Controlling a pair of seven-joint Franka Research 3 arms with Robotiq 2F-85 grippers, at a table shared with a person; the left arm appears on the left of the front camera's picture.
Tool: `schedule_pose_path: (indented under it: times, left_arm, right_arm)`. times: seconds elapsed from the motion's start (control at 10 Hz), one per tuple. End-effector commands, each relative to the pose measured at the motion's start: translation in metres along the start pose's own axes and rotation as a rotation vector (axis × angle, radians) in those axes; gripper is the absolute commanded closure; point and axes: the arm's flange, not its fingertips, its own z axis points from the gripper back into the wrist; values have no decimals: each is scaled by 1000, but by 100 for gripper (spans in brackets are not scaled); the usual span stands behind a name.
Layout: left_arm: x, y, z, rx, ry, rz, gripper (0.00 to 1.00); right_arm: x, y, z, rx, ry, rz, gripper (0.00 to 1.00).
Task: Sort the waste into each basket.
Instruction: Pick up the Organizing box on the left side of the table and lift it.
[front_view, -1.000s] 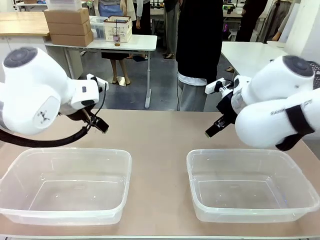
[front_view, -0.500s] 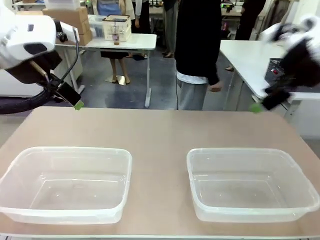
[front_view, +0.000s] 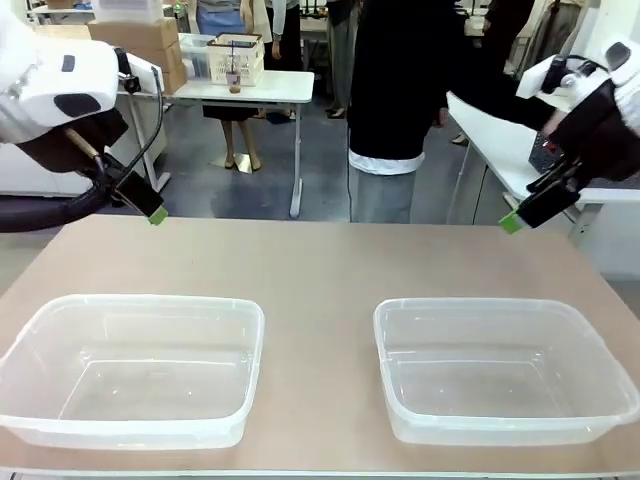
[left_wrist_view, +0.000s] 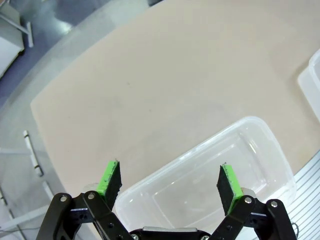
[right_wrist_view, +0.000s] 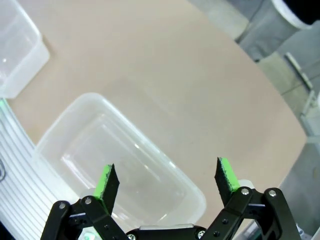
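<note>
The left gripper (left_wrist_view: 169, 176) and the right gripper (right_wrist_view: 168, 175) are held wide open, nothing gripped, above the table (front_view: 320, 260) on which the left basket (front_view: 140, 302) and the right basket (front_view: 480, 303) are set.

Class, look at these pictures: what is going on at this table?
Nothing is being handled. The left gripper and right gripper hang open and empty above the far corners of the table. The left tub and right tub, both clear plastic, sit side by side near the robot with nothing in them. A person in black stands at the far side.
</note>
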Motion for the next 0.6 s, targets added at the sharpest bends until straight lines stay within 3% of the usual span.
schedule_pose_path:
  times: [0.0,0.1,0.2,0.4,0.5]
  left_arm:
    - [-2,5,23,-289,-34,-30,0]
    - [-15,25,35,-478,-104,-6,0]
    - [-37,49,41,-578,-150,102,0]
    - [-81,85,35,-839,-294,362,0]
    - [-97,95,34,-900,-365,442,0]
  right_arm:
    - [-9,-8,29,180,-81,82,0]
    - [-26,-31,51,496,-154,69,0]
    - [-50,-62,71,660,-304,-98,0]
    - [-93,-116,85,798,-410,-634,0]
    - [-109,-128,80,825,-431,-770,0]
